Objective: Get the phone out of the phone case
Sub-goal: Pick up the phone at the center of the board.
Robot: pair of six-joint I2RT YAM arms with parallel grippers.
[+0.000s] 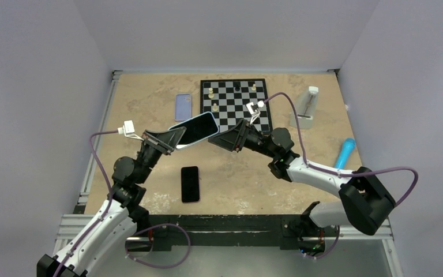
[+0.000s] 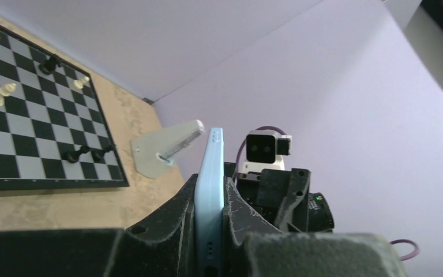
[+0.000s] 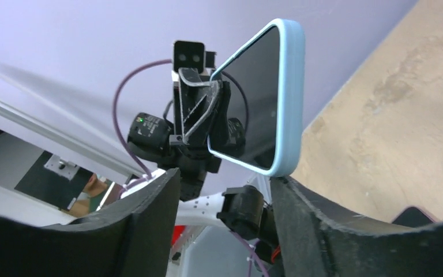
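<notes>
Left gripper [image 1: 172,139]: clamped on the light blue phone case [image 2: 210,173], one finger on each broad face. The phone [image 3: 254,98] sits in the case, dark screen showing. We see the cased phone held off the bench [image 1: 150,98], at the centre of the top view, tilted up to the right.

Right gripper [image 3: 222,180]: jaws apart, just beside the case's free end; we cannot tell whether they touch.

On the bench: black handset [image 1: 190,184] below centre, purple cover [image 1: 183,107] above, chessboard [image 1: 236,104] to its right.

One phone [image 1: 199,128] end is hidden inside the left tool [image 1: 172,139].
</notes>
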